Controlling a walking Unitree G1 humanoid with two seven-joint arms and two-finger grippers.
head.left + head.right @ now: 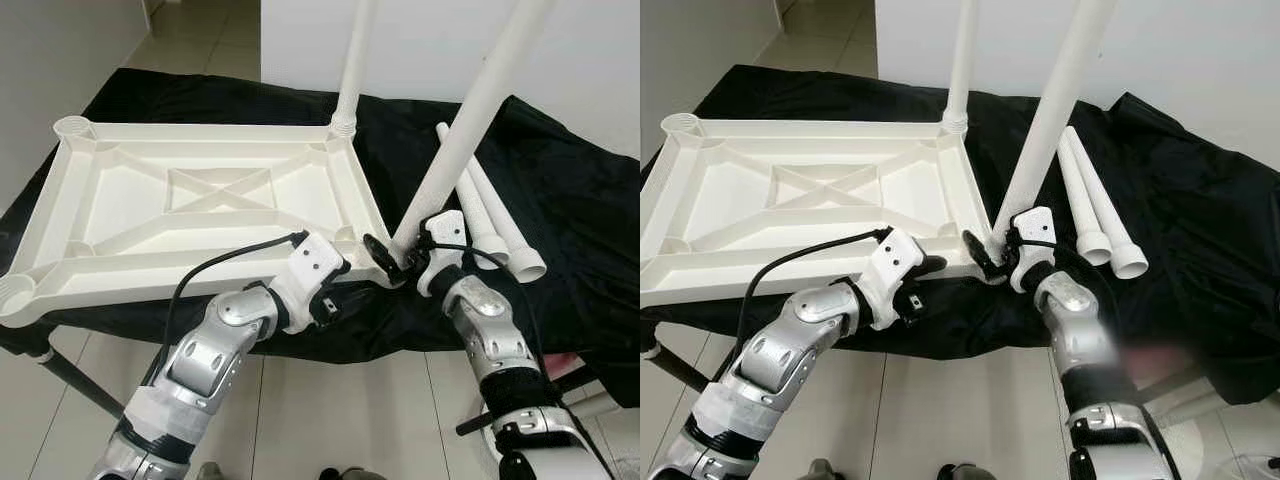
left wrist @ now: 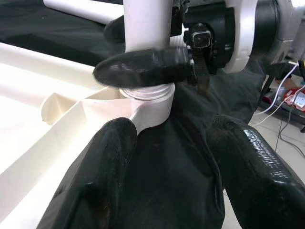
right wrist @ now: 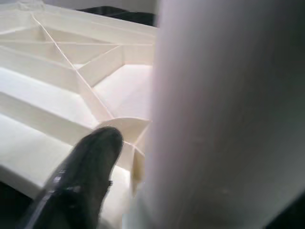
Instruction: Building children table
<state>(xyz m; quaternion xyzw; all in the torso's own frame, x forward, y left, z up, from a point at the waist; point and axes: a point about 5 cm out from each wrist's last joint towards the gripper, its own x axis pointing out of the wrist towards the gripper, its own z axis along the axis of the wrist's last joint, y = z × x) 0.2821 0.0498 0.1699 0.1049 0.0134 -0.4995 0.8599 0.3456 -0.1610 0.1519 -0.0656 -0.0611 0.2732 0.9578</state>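
While the white children's table top (image 1: 200, 205) lies upside down on a black cloth (image 1: 560, 200), one leg (image 1: 352, 70) stands screwed into its far right corner. A second leg (image 1: 470, 130) leans in the near right corner socket (image 2: 150, 102), where the right pincer (image 1: 392, 262) is open around its base. The left pincer (image 2: 171, 167) hovers open just beside that corner, holding nothing. Two spare legs (image 1: 495, 225) lie on the cloth to the right.
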